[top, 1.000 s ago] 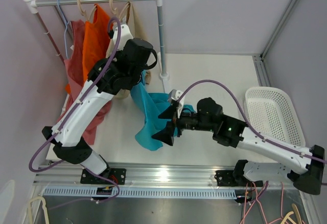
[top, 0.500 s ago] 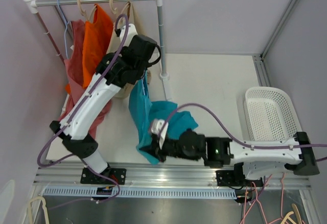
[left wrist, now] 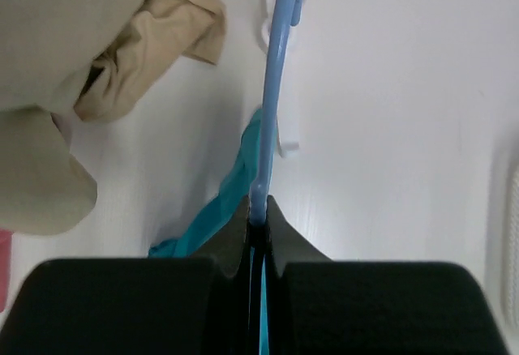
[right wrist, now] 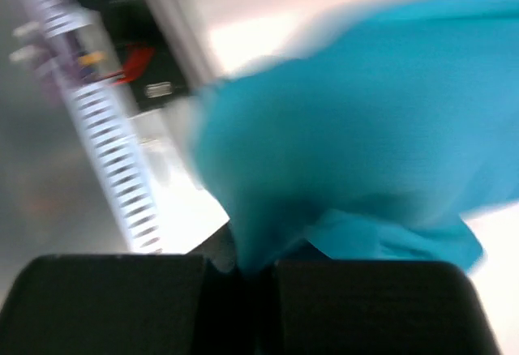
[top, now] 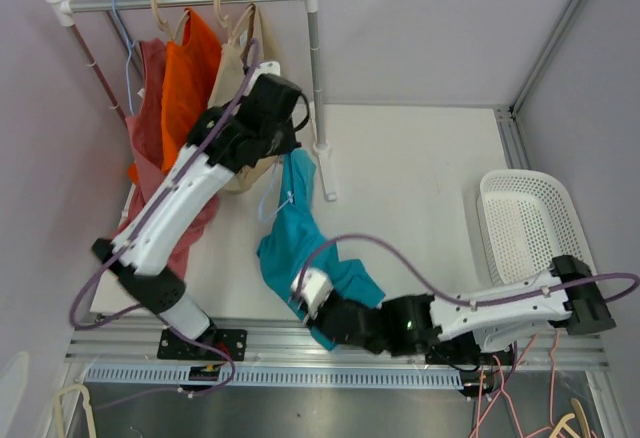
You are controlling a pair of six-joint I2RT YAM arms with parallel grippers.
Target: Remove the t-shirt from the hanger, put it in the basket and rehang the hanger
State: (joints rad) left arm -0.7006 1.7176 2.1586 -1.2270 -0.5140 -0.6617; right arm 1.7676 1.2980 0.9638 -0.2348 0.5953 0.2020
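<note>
My left jaws (left wrist: 258, 215) are clamped on the blue hanger (left wrist: 273, 104). My right jaws (right wrist: 255, 267) are pinched shut on the teal t-shirt (top: 287, 246), which trails from the hanger to the bench's (top: 420, 178) near edge. A hard pull could snag the collar and wrench the hanger loose. The collar is hidden, and my right-wrist view is blurred.

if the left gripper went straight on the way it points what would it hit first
Apart from the blue hanger it grips, the left gripper would probably meet the teal t-shirt just ahead, then the table; depth is unclear.
</note>
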